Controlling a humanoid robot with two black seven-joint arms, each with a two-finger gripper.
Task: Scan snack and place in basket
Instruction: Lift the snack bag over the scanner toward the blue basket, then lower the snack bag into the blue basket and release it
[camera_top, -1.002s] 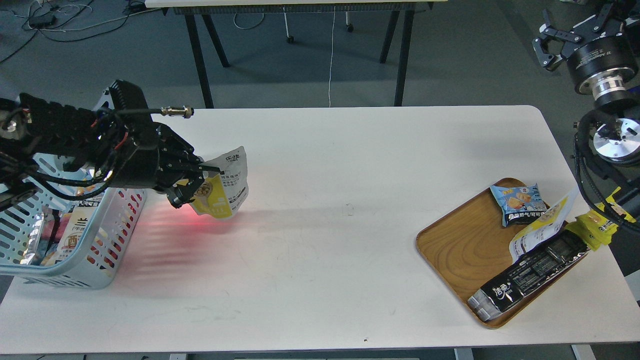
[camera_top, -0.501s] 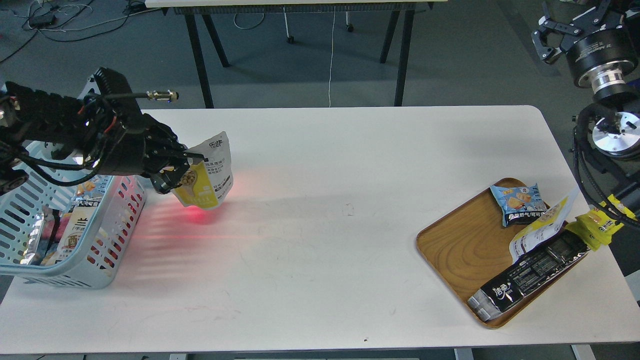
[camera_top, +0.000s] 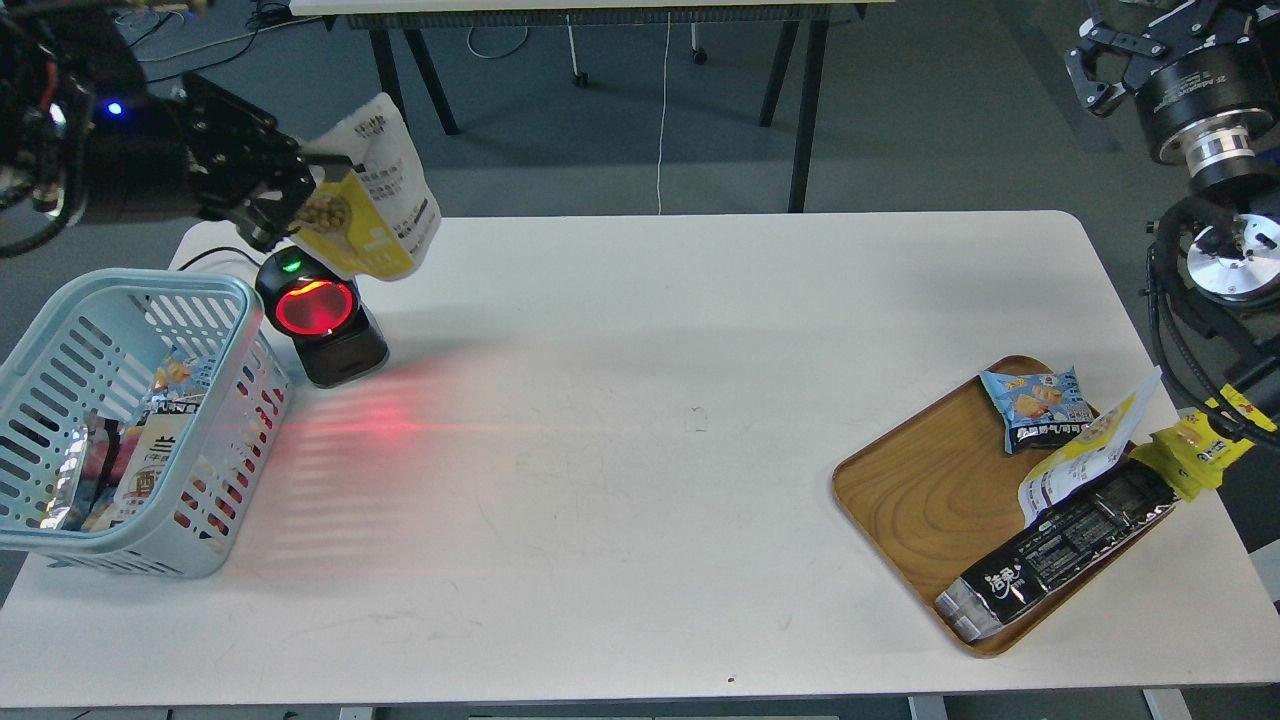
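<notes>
Nearest the robot, along the front of the white table (camera_top: 620, 560), a light blue basket (camera_top: 215, 500) stands at the left corner with several packets lying inside it. At the right, a wooden tray (camera_top: 920, 490) holds a long black packet (camera_top: 1060, 550) lying slantwise along its near edge, a second yellow and white pouch (camera_top: 1085, 455) partly over the black one, and a small blue packet (camera_top: 1035, 408) at the tray's far end. A crumpled yellow wrapper (camera_top: 1200, 450) sits just off the tray's right side, beside the right arm's cables.

Farther back on the left, just beside the basket's far corner, a black scanner (camera_top: 320, 320) stands on the table with its round window glowing red and a small green light above it; red streaks of light fall on the tabletop in front of it.

Above the scanner, the left gripper (camera_top: 300, 195) is clamped on the snack (camera_top: 375, 205), holding the pouch in the air, tilted, its yellow part low and its pale top up past the table's far edge.

At the far right corner, the right gripper (camera_top: 1100, 60) hangs clear of the table with its fingers spread and nothing between them.
</notes>
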